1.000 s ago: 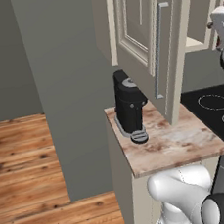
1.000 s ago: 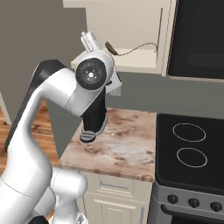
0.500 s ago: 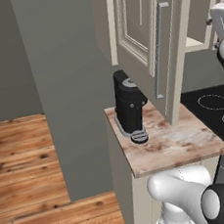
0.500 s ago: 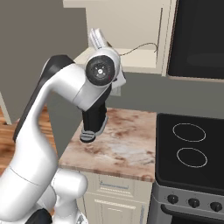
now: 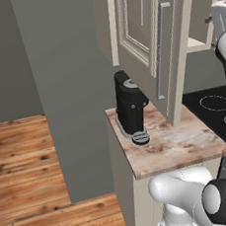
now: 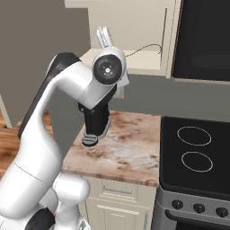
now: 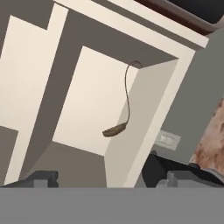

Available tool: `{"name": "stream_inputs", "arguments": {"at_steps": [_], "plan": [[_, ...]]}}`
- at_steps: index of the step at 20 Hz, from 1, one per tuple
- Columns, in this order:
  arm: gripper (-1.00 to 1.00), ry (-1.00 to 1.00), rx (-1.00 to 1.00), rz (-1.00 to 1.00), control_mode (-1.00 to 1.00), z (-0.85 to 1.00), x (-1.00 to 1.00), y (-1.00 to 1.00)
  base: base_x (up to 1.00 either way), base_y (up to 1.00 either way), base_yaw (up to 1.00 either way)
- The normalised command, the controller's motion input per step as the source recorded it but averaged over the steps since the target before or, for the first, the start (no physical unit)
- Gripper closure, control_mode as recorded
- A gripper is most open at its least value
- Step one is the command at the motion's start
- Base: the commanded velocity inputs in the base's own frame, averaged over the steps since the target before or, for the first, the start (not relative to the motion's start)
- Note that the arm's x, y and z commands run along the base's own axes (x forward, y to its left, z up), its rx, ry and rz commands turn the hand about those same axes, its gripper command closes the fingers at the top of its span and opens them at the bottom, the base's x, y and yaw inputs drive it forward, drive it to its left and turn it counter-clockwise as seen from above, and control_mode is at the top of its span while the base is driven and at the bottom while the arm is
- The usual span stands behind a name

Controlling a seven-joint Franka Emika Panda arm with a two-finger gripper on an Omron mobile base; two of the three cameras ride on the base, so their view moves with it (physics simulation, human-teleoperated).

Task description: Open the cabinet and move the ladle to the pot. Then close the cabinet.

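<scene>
Ladle [image 7: 124, 104] lies on the bottom shelf inside the cabinet [image 5: 146, 41], thin curved handle running toward the right, brown bowl toward the left. Cabinet door swung open over the marble counter [image 5: 173, 143]. Gripper [image 7: 111, 178] open, holding nothing, raised in front of the shelf opening, apart from ladle. Black coffee machine [image 5: 130, 107] on counter, stove [image 6: 197, 157] beside it.

in the right view the arm [image 6: 90, 90] hides the upper part of the coffee machine [image 6: 95, 123] and the claw.
</scene>
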Motion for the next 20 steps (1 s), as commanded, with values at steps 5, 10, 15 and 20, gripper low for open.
{"name": "stream_inputs", "arguments": {"at_steps": [5, 10, 15, 20], "plan": [[-1.0, 0.0, 0.0, 0.0, -1.0, 0.0, 0.27, 0.0, 0.0, 0.0, 0.0], [-1.0, 0.0, 0.0, 0.0, -1.0, 0.0, 0.27, 0.0, 0.0, 0.0, 0.0], [-1.0, 0.0, 0.0, 0.0, -1.0, 0.0, 0.28, 0.0, 0.0, 0.0, 0.0], [-1.0, 0.0, 0.0, 0.0, -1.0, 0.0, 0.24, -0.04, 0.0, 0.0, 0.0]]}}
